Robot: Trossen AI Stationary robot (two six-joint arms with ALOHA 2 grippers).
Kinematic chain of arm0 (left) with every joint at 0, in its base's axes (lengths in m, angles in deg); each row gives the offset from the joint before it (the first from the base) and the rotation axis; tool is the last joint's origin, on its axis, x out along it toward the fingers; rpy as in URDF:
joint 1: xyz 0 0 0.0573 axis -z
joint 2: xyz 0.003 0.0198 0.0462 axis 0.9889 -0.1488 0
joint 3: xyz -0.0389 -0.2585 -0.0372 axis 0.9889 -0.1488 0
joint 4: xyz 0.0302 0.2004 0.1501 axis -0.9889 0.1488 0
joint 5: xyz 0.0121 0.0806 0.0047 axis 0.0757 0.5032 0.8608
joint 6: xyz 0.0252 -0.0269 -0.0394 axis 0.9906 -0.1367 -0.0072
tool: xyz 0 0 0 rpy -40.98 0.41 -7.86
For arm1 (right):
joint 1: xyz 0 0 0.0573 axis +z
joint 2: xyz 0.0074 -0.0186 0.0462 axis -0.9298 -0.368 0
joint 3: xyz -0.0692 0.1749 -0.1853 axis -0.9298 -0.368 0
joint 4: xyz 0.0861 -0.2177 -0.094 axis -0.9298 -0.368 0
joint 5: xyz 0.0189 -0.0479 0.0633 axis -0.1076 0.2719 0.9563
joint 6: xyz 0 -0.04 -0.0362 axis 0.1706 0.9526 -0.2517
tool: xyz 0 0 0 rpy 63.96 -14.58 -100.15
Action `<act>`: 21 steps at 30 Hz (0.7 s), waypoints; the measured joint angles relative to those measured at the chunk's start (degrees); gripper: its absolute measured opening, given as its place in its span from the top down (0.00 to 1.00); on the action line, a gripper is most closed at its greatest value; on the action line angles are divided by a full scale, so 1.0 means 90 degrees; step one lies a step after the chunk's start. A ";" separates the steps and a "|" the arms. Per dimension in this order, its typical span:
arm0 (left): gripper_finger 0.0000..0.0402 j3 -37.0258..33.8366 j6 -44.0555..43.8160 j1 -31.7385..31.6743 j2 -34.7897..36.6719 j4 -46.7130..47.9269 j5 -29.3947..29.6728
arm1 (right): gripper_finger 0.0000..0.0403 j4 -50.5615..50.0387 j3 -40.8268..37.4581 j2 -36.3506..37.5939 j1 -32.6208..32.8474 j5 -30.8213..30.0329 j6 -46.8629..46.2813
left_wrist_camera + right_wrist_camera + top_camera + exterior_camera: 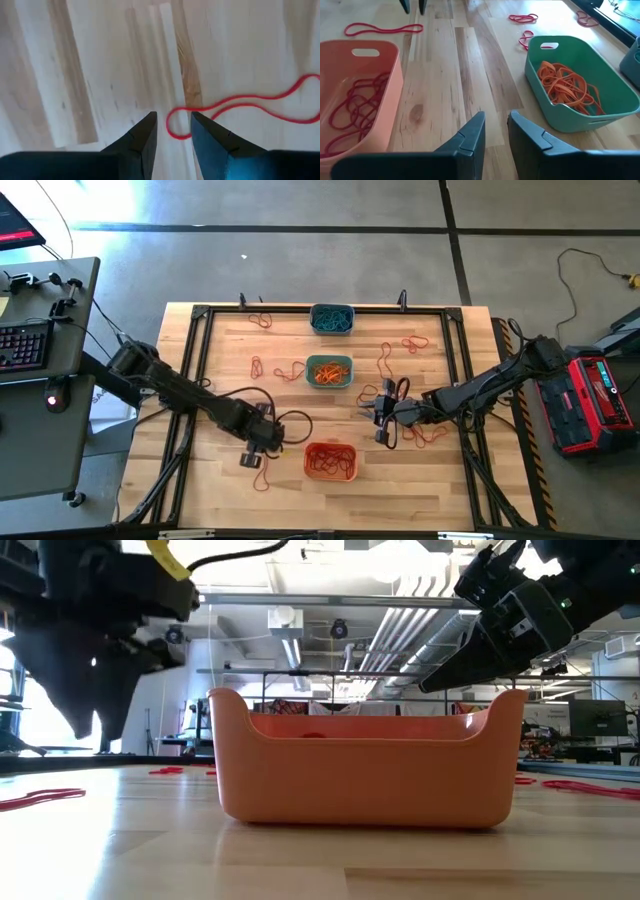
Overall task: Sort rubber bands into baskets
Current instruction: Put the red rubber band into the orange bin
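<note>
My left gripper (258, 452) is open and points down just above the table, left of the orange basket (330, 461). Its fingertips (174, 117) stand on either side of the end loop of a red rubber band (240, 102) that lies flat on the wood; whether they touch it, I cannot tell. My right gripper (381, 417) is empty, its fingers (496, 117) a narrow gap apart, above the table between the orange basket (355, 95) and the teal-green basket (580, 85). The grey-blue basket (331, 318) stands at the far edge.
Red bands lie in the orange basket, orange ones in the teal-green basket and teal ones in the grey-blue basket. Loose red bands lie at the far left (262, 320), left of the middle basket (257, 366), at the far right (415, 343) and under my right arm (430, 435).
</note>
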 joint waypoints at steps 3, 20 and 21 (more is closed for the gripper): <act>0.72 -0.0239 -0.0080 -0.0031 0.0000 -0.0363 -0.0120 | 0.82 -0.0003 0.0000 0.0000 0.0000 -0.0012 -0.0022; 0.72 -0.0822 -0.0223 -0.0029 -0.0022 -0.0741 -0.0070 | 0.82 -0.0053 0.0000 0.0000 0.0000 -0.0010 -0.0022; 0.72 -0.0822 -0.0223 -0.0029 -0.0048 -0.0788 -0.0070 | 0.82 -0.0052 0.0000 0.0000 0.0000 -0.0012 -0.0022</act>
